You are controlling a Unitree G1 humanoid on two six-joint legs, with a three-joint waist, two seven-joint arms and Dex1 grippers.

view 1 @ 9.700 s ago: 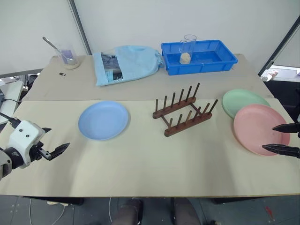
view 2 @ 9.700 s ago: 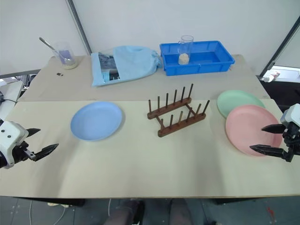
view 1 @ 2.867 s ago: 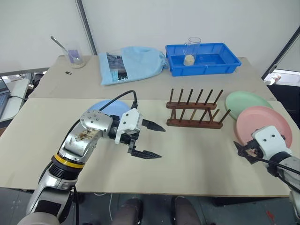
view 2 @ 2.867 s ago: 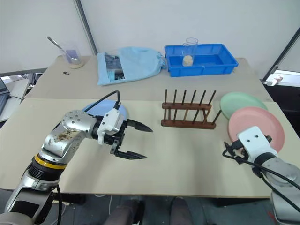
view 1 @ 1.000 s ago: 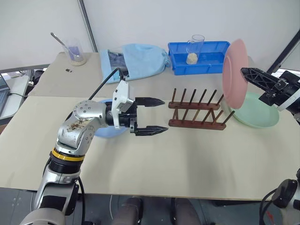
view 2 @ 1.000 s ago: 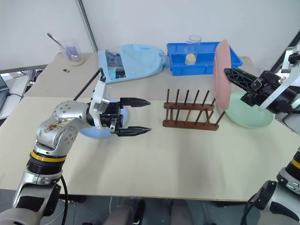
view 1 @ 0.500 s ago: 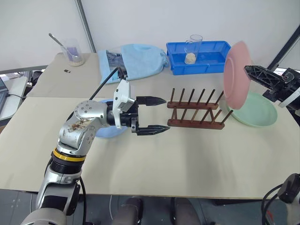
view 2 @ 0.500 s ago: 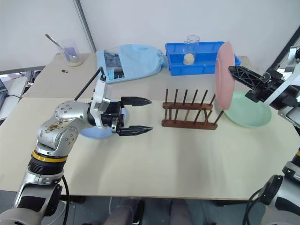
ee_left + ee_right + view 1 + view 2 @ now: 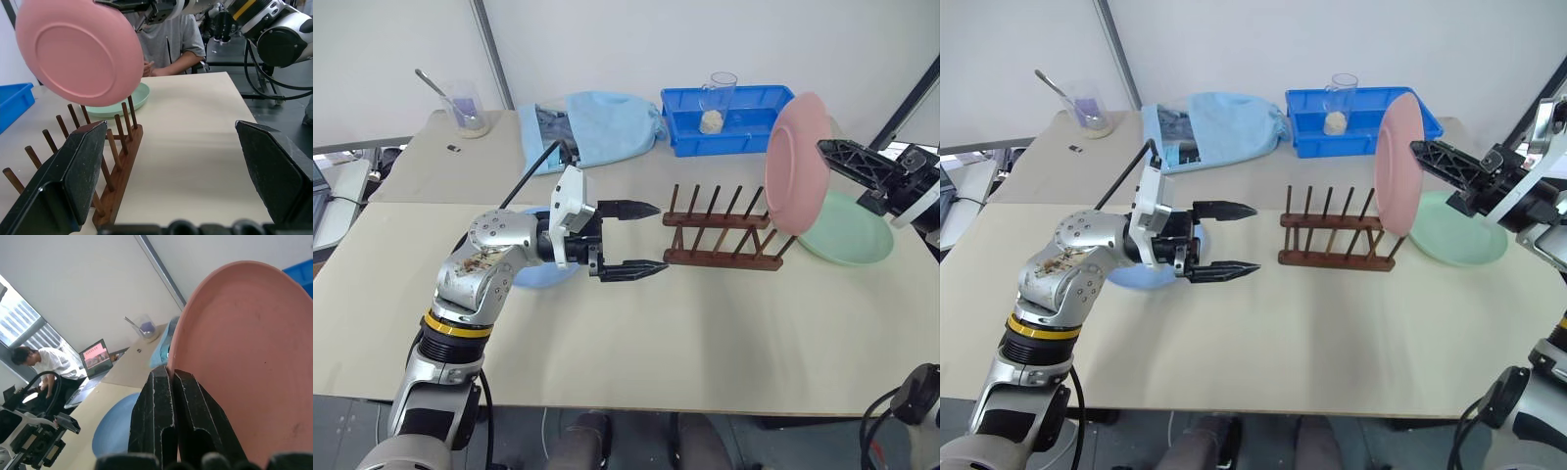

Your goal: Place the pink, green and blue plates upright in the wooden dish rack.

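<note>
Pink plate: my right gripper clamps its rim, upright above the rack's right end.
Left gripper: wide open, empty.
Writing: none I can read.

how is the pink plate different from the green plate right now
The pink plate is up in the air, on edge and tilted, above the right end of the wooden dish rack; the green plate lies flat on the table. The pink plate is pinched at its rim by the right gripper; the green plate is untouched. Both are round, shallow and similar in size.
</note>
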